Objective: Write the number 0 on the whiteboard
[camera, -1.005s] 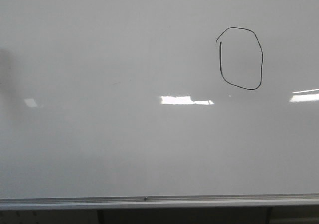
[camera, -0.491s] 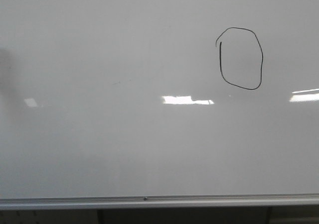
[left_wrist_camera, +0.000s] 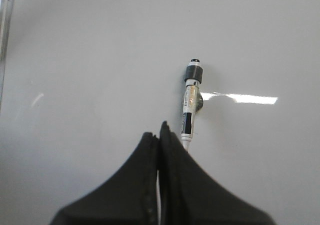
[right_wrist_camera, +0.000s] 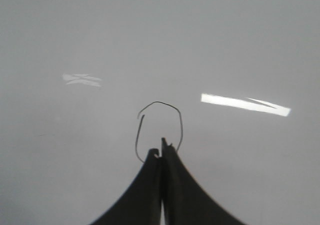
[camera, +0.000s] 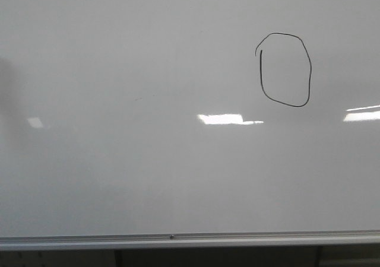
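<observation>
One 0 [camera: 285,70] sits toward the whiteboard's [camera: 119,160] top right corner. It only slid slightly left in view, so writing looks done. Left end effector [left_wrist_camera: 159,135] and right end effector [right_wrist_camera: 161,150] are closed. A pen [left_wrist_camera: 191,102] pokes out beside the left.

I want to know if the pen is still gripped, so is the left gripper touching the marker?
Not touching. In the left wrist view the left gripper has its jaws shut together, and the marker shaft shows behind them, not between them.
</observation>
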Action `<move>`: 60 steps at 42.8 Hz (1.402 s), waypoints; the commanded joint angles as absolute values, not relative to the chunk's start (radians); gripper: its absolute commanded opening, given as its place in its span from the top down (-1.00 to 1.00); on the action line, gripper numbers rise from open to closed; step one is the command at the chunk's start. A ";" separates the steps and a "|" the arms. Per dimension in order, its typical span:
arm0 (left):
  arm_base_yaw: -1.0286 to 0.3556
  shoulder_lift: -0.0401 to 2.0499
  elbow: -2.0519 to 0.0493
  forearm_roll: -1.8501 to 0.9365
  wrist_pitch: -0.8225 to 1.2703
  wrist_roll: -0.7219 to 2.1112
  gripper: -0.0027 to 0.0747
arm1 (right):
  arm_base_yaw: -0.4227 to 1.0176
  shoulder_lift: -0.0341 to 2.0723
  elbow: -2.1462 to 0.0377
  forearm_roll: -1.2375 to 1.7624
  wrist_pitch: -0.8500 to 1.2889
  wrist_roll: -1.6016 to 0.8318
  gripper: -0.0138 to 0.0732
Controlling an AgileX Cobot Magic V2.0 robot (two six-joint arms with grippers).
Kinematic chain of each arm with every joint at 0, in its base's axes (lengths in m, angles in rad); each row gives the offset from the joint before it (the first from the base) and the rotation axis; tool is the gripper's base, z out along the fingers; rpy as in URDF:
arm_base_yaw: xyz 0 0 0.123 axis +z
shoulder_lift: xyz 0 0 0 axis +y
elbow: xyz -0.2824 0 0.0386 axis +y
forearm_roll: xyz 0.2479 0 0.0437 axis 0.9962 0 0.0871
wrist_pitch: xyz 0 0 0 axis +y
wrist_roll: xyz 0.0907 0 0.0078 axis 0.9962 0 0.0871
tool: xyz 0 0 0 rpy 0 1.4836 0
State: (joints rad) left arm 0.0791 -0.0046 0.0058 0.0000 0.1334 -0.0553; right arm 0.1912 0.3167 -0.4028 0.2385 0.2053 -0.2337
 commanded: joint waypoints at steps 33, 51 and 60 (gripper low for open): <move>0.078 -0.021 0.029 -0.011 0.045 -0.066 0.98 | 0.075 -0.026 0.028 0.038 0.116 -0.024 0.84; 0.078 -0.021 0.029 -0.011 0.045 -0.066 0.98 | 0.075 -0.026 0.028 0.038 0.120 -0.024 0.84; 0.078 -0.021 0.029 -0.011 0.045 -0.066 0.98 | 0.075 -0.026 0.028 0.038 0.120 -0.024 0.84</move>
